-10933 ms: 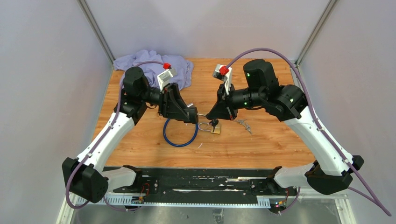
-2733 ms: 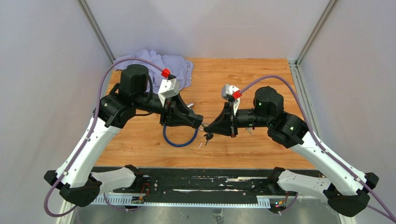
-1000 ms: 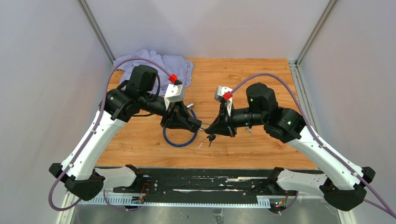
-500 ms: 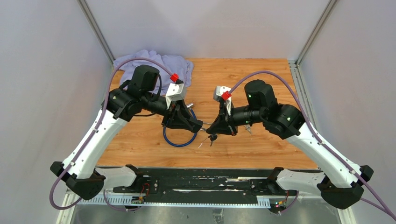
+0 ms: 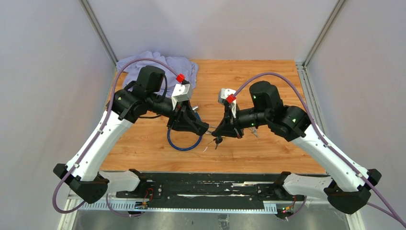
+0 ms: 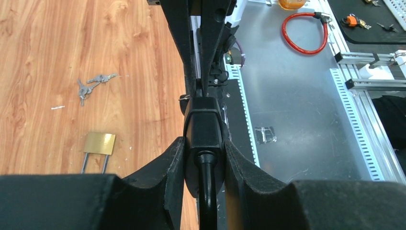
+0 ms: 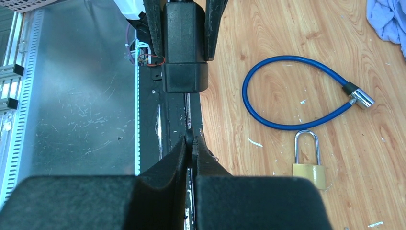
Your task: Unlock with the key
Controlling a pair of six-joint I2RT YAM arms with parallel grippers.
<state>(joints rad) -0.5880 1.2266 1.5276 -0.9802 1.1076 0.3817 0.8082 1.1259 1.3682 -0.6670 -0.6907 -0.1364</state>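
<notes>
From where I'm sitting, the left gripper [image 6: 203, 143] has its fingers clamped on both sides of the black lock [image 6: 203, 124], holding it up over the middle of the table [image 5: 268, 81], a bit toward the near edge. The right gripper [image 7: 191, 140] is nose to nose with it, fingers pinched nearly together on the thin key [image 7: 189, 133], which points straight at the lock's end face. I can't tell if the key is actually in the slot. Some spare keys [image 5: 218, 141] dangle under the meeting point. Down on the wood there's a blue cable [image 7: 245, 92] loop with a brass padlock [image 7: 309, 176] just beside it, a loose key bunch [image 6: 88, 86] right of the middle, and a cloth [image 5: 153, 62] in the far left corner
</notes>
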